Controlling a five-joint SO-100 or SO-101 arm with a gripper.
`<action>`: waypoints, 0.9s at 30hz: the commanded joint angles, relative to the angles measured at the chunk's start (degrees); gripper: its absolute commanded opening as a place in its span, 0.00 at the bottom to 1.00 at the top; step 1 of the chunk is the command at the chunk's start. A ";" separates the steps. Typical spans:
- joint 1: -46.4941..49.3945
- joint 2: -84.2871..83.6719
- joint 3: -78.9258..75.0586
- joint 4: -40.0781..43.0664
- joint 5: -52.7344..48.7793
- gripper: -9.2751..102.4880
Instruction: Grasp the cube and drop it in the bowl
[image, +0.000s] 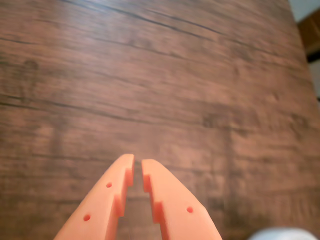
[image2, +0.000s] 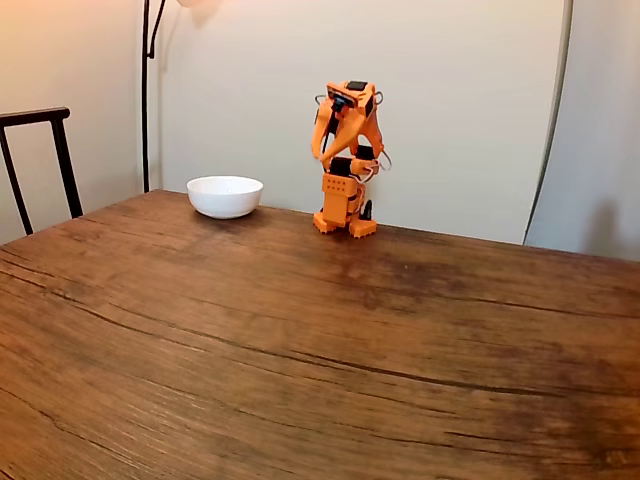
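Two orange fingers reach in from the bottom of the wrist view, their tips nearly together with only a slim gap between them and nothing held. Beneath and ahead of the tips lies bare brown wood of the counter; no blue cube can be made out in either view, so its place cannot be told. A pale blurred curve at the lower right corner of the wrist view, off to the right of the fingers, may be the bowl's rim, but it is too blurred to be sure.

In the fixed view the arm stands folded up on itself near the counter's far edge, by the wall, a compact pose that looks like a resting or starting posture with the fingers tucked in rather than reaching out. The bowl sits on the counter well apart from the arm's base, to its left in that view, close to the same far edge.

Room to move seems plentiful: the wide stretch of counter in front of the arm is bare. A chair back and a lamp pole stand beyond the counter's left side, away from the arm.
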 joint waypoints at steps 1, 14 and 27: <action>-2.81 -0.09 5.01 -7.47 -0.26 0.08; -3.08 -0.09 26.63 -13.36 -8.17 0.08; -2.81 -0.18 33.84 -13.36 -8.09 0.08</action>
